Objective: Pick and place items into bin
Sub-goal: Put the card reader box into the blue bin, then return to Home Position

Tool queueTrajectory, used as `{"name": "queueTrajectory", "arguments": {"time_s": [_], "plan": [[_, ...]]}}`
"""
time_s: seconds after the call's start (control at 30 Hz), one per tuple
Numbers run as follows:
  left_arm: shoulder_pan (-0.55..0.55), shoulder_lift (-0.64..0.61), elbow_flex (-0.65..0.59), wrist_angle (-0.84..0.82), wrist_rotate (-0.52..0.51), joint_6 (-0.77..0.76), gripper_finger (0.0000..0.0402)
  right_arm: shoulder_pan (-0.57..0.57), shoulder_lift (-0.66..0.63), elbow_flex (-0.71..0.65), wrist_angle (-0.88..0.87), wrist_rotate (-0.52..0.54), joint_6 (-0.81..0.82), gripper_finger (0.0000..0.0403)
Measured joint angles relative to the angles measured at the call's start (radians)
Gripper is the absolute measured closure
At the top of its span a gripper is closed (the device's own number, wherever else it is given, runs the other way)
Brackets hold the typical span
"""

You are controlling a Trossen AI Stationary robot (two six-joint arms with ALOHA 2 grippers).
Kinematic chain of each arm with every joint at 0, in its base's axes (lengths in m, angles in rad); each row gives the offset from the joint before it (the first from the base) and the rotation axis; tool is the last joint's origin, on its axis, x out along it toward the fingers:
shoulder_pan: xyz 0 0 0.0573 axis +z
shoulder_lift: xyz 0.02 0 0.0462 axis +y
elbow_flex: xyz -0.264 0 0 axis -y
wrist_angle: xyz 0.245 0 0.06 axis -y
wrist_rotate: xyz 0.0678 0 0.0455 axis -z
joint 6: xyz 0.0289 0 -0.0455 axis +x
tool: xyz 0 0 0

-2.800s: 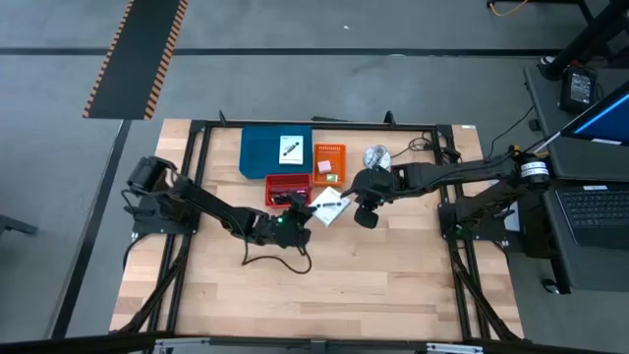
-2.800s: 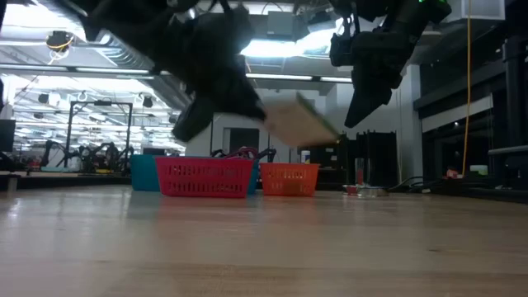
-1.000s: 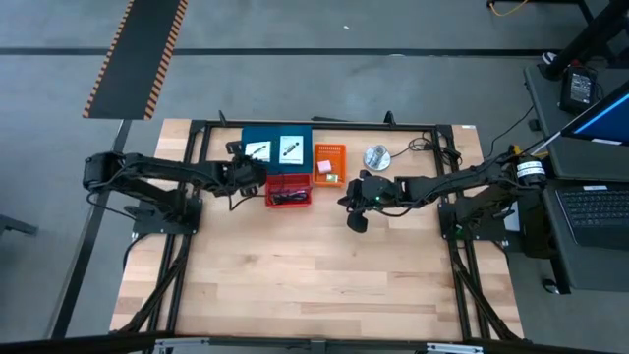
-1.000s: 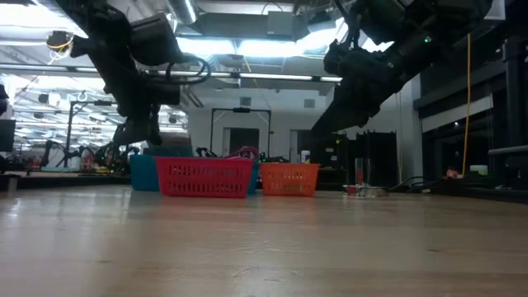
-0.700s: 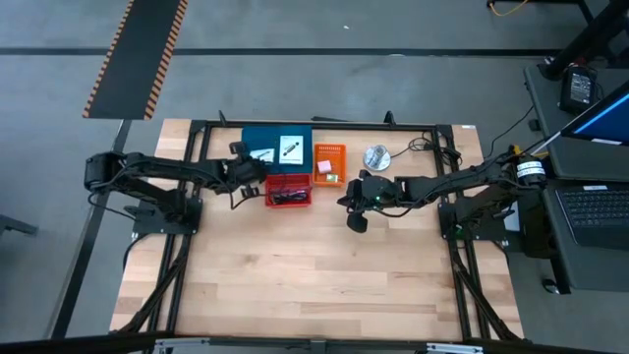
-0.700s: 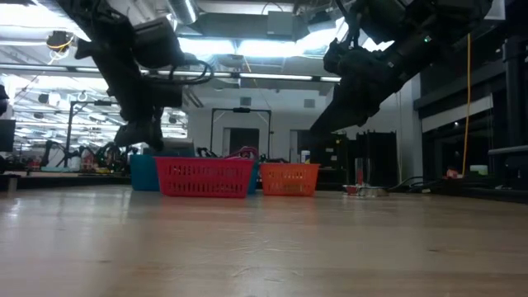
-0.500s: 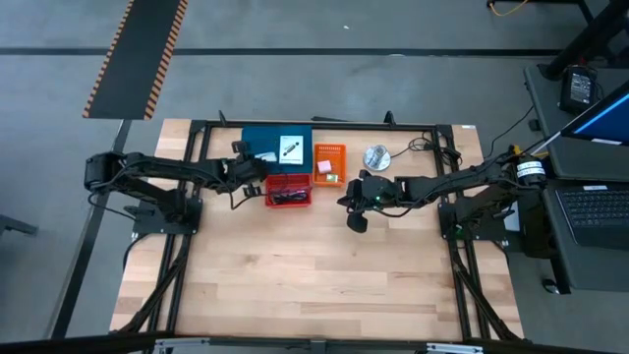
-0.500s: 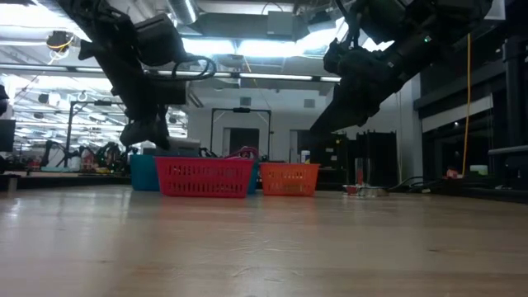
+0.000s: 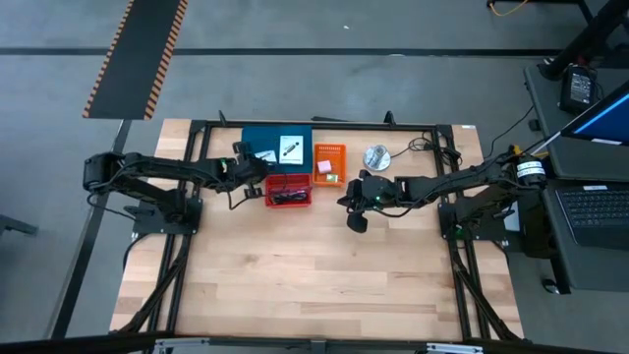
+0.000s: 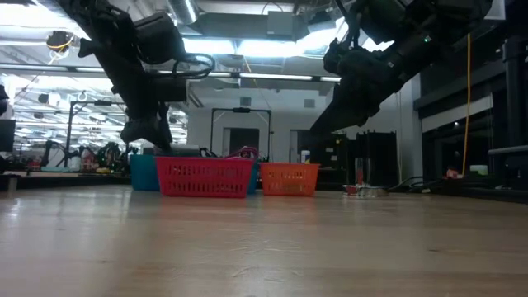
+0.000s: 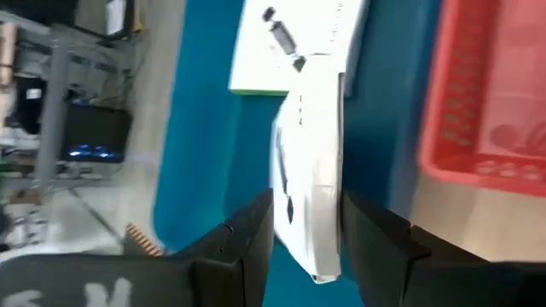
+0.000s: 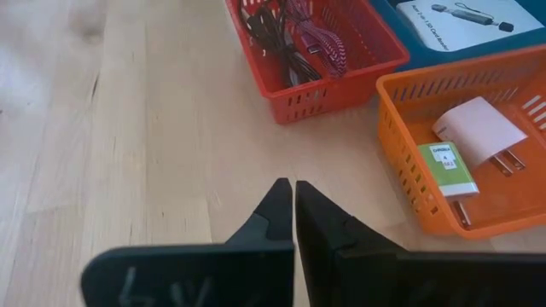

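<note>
- My left hand (image 11: 305,223) is part open, letting go of a white card (image 11: 309,192) over the blue bin (image 9: 263,149) near the worktop's (image 9: 314,285) far edge.
- My right hand (image 12: 294,198) is pinched closed, empty, near the orange basket (image 12: 478,128).
- The right wrist view shows cables (image 12: 290,38) in the red basket (image 12: 328,72).

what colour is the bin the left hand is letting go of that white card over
Blue, a teal shade. The bin shows best in the left wrist view, under the white card.
</note>
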Motion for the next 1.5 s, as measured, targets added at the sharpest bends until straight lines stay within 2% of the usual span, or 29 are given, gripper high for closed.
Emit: {"name": "queueTrajectory", "arguments": {"time_s": [0.17, 0.5, 0.67, 0.9, 1.0, 1.13, 1.23, 1.37, 1.5], "plan": [[0.000, -0.033, 0.020, -0.010, -0.014, 0.014, 0.0270, 0.000, 0.000, 0.000, 0.000, 0.000, 0.000, 0.0402], [-0.003, -0.055, 0.022, -0.016, 0.084, -0.054, 0.0277, 0.000, 0.000, 0.000, 0.003, 0.001, -0.009, 0.0402], [-0.018, -0.141, 0.022, -0.007, 0.125, -0.058, 0.0315, -0.011, -0.020, 0.024, 0.003, -0.002, -0.057, 0.0402], [-0.079, -0.354, 0.021, 0.011, 0.240, -0.079, 0.0392, -0.026, -0.092, 0.149, -0.160, -0.001, -0.130, 0.0403], [-0.109, -0.450, 0.004, 0.034, 0.250, -0.108, 0.0398, -0.026, -0.114, 0.194, -0.224, -0.001, -0.159, 0.0403], [-0.172, -0.567, -0.067, 0.084, 0.249, -0.172, 0.0400, -0.019, -0.138, 0.188, -0.269, 0.000, -0.159, 0.0403], [-0.238, -0.646, -0.168, 0.170, 0.251, -0.217, 0.0400, -0.001, -0.151, 0.129, -0.224, 0.002, -0.151, 0.0403], [-0.309, -0.717, -0.335, 0.363, 0.261, -0.222, 0.0400, 0.025, -0.150, 0.007, -0.022, -0.001, -0.157, 0.0403], [-0.325, -0.765, -0.477, 0.536, 0.310, -0.220, 0.0400, 0.032, -0.150, -0.118, 0.197, -0.001, -0.152, 0.0403]]}}
